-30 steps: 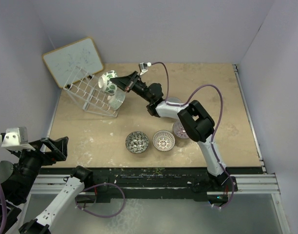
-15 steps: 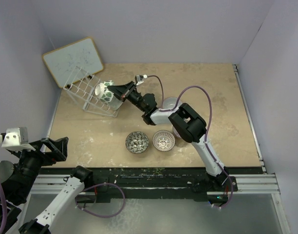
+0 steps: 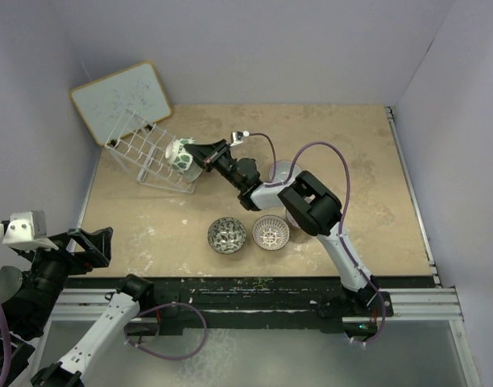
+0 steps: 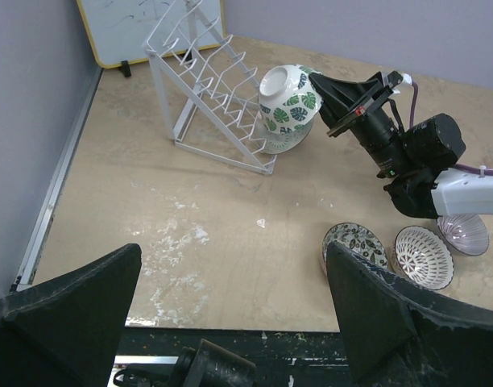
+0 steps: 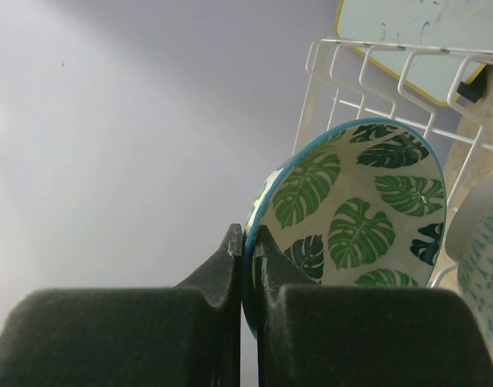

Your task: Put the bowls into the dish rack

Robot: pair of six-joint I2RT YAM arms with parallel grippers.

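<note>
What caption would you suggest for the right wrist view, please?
Right gripper pinching the rim of a green-leaf bowl in front of the white dish rack.

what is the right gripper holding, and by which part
The right gripper holds the green-leaf bowl by its rim, pinched edge-on, with one finger inside and one outside.

top external: high behind the arm bases, looked down over the whole table [image 3: 375,177] | left wrist: near-left, faced across toward the distant dish rack [image 4: 206,89] | right wrist: tight behind right gripper [image 5: 248,235], on green-leaf bowl [image 5: 351,218] | shared by all: rack, whiteboard [image 3: 122,101]
</note>
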